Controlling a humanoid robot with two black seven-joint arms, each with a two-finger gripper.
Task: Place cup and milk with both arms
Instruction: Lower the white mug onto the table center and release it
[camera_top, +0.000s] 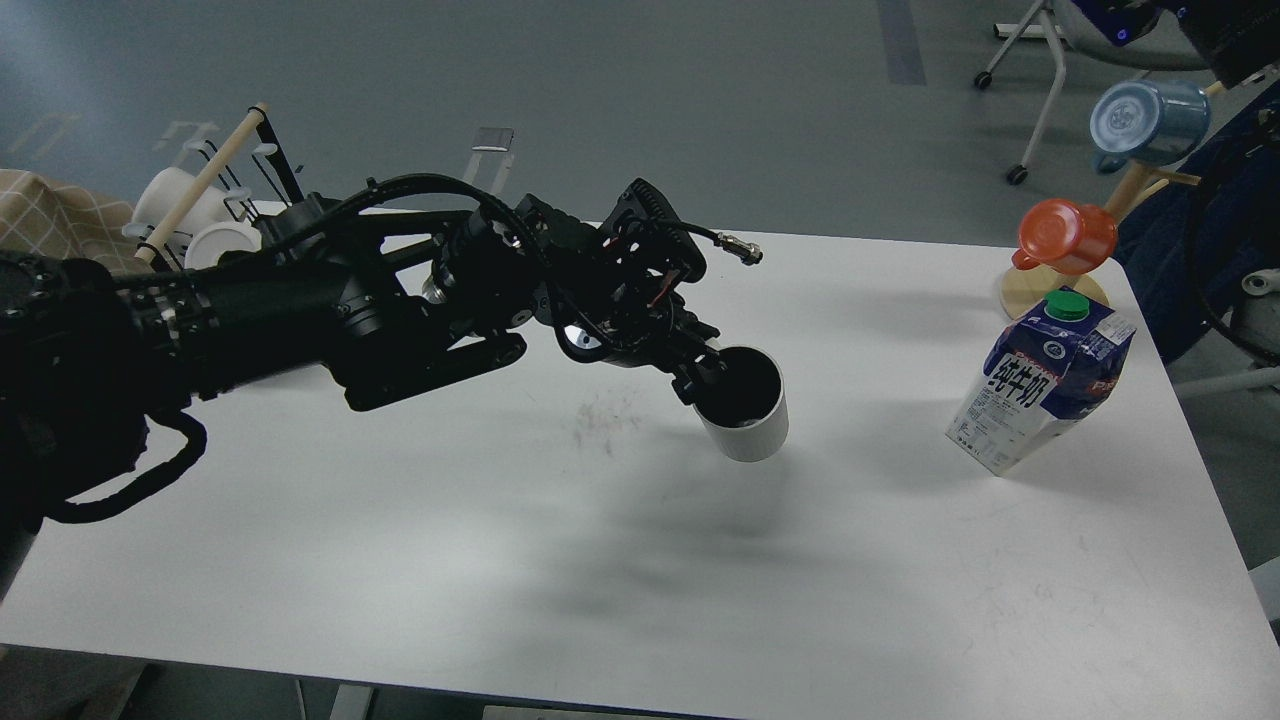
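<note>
My left arm, a black jointed limb wrapped in looping cables, reaches in from the left across the white table (400, 560), and its left gripper (703, 372) has its dark fingers closed over the near rim of the white mug (750, 425), one finger dipping into the dark grey inside. The mug is a plain cylinder with a glossy ceramic look, tilted slightly, near the middle of the table; whether its base touches the top or hangs just above its shadow cannot be told. Well apart to the right, the milk carton (1035, 395) stands upright on the tabletop, a tall gable-top box in dark blue and white card with black Chinese characters and a round green screw cap (1066, 305). Behind it, a pale wooden mug tree (1135, 190) with a round base carries an orange cup (1068, 236) and a light blue mug (1148, 122) on its pegs. At the far left edge a rack (205, 205) with a wooden dowel holds white cups. The tabletop is smooth and matte, faintly scuffed near the centre. The right gripper does not appear in the head view.
</note>
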